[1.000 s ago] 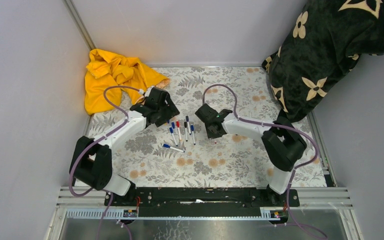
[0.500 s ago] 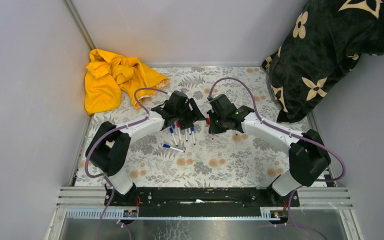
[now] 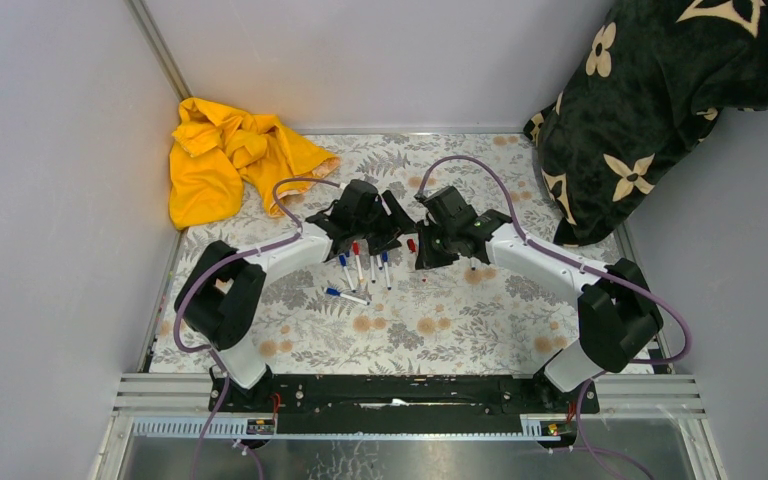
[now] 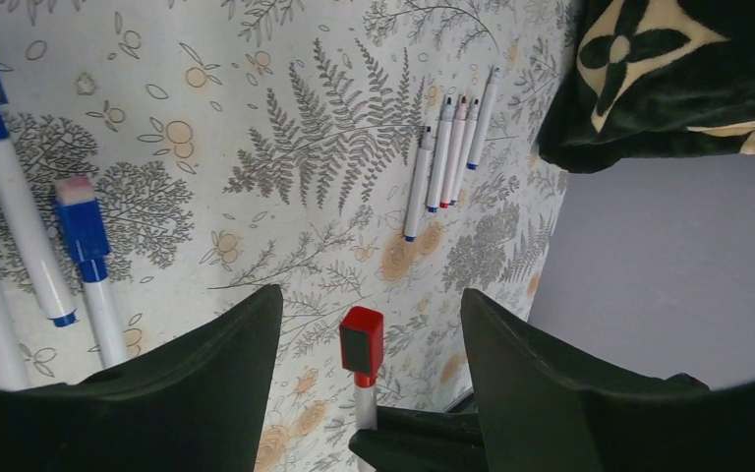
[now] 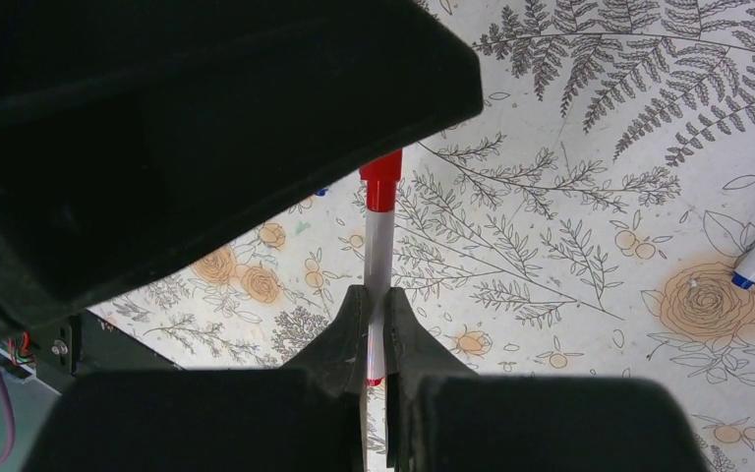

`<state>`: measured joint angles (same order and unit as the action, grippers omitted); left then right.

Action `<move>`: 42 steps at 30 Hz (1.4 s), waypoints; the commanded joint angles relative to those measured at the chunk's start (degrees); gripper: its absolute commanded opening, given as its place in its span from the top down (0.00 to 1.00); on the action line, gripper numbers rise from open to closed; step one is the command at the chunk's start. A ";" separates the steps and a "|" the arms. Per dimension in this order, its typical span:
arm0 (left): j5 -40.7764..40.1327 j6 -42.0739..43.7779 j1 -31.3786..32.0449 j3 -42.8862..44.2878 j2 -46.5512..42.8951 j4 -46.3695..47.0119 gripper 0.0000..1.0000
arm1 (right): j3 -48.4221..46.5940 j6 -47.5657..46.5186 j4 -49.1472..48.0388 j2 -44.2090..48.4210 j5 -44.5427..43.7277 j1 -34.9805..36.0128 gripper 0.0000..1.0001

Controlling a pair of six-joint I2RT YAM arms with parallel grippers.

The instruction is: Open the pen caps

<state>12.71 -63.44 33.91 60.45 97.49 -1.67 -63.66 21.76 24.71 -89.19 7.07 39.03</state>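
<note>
Right hand (image 5: 376, 329) clamped on slim white marker pen (image 5: 378, 251), long axis aimed at my left hand (image 4: 371, 295). Left hand spread apart; the pen's red-capped end sits between its jaws, looks untouched.

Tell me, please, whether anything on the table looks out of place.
One blue-capped pen lies crosswise, apart from the row of pens; a crumpled yellow cloth sits in the far left corner.

crumpled yellow cloth (image 3: 225, 165) lies far left on the floral table cover (image 3: 440, 330), dark patterned blanket (image 3: 650, 100) far right.
</note>
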 commanded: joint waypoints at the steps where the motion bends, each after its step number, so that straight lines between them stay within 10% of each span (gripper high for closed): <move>1: 0.70 -1.88 0.92 1.59 0.83 4.57 0.28 | 0.03 -0.96 -1.81 2.64 2.31 -0.57 1.00; 17: -1.31 -5.53 2.26 -0.17 0.71 7.11 0.57 | 1.12 0.15 -3.14 4.71 5.22 -1.91 1.00; 27: -2.46 -5.80 2.97 -1.36 -0.27 7.32 1.00 | 2.22 0.43 -3.75 5.91 5.24 -2.91 1.00; 42: -4.79 -7.26 4.19 1.78 -0.10 1.76 1.00 | -0.07 1.56 -5.88 3.28 5.78 -3.23 0.73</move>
<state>9.21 -69.84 37.34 60.10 98.35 0.54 -61.21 22.76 21.54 -85.47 11.68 36.25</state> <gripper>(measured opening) 0.225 0.268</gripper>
